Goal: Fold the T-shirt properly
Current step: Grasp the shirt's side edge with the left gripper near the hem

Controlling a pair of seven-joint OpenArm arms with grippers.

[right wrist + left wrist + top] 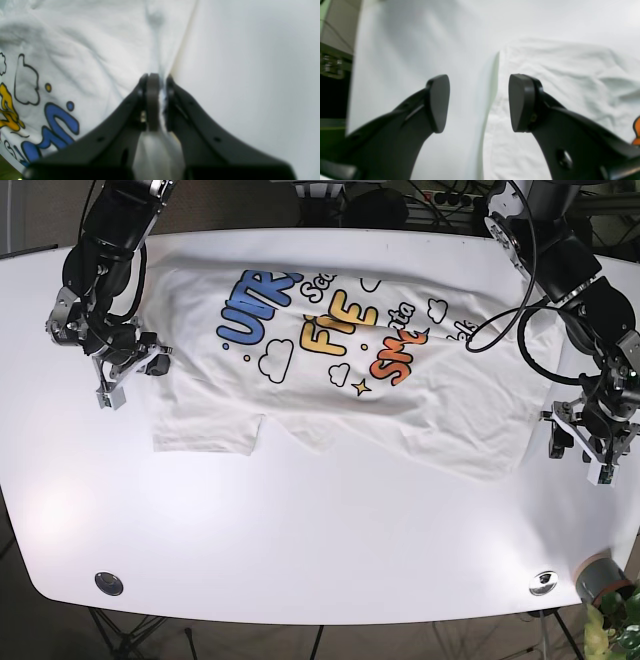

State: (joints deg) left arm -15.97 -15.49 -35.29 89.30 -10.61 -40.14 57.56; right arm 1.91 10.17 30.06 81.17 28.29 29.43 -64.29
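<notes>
A white T-shirt [330, 380] with a colourful printed front lies spread across the white table [320, 550], its lower hem crumpled. At the shirt's left edge in the base view, my right gripper [152, 366] is shut on a pinch of the cloth. The right wrist view shows the fabric [87, 50] bunched between the closed fingers of the right gripper [160, 85]. On the other side, my left gripper [556, 437] stands open just off the shirt's right edge. In the left wrist view the left gripper [479, 100] straddles the edge of the shirt [557, 75], holding nothing.
Two round metal fittings [108, 583] [543, 582] sit near the table's front edge. A grey pot with a plant [603, 582] stands at the front right corner. A black cable [505, 320] loops over the shirt's right side.
</notes>
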